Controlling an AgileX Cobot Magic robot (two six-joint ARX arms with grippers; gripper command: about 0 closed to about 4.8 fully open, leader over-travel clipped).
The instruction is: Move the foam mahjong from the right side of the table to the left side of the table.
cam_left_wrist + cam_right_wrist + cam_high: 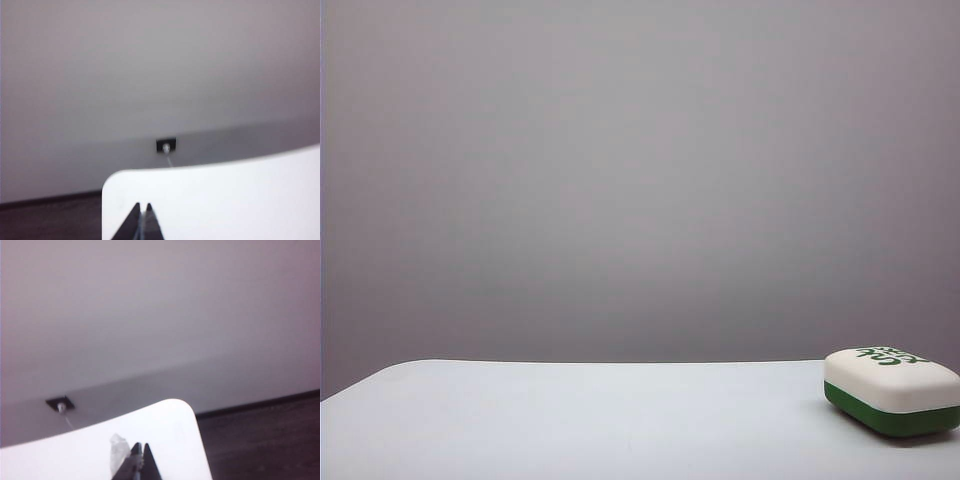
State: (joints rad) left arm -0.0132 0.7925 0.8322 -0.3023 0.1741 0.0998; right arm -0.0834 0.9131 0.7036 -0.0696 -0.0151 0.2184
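foam mahjong [891, 391] flat at desk [570, 420] near-right edge, untouched | left gripper [142, 212] fingers pressed together, empty, above a left desk corner | right gripper [140, 454] fingers together, empty, above a right corner | risk: tile so near the edge a nudge may tip it off; soft foam may squash and slip

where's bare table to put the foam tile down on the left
The table shows bare from its rounded left corner across the middle, up to the foam mahjong at the right edge. That tile is the only occupied spot. Left gripper and right gripper, fingertips together, sit over table corners in their wrist views, outside the exterior view.
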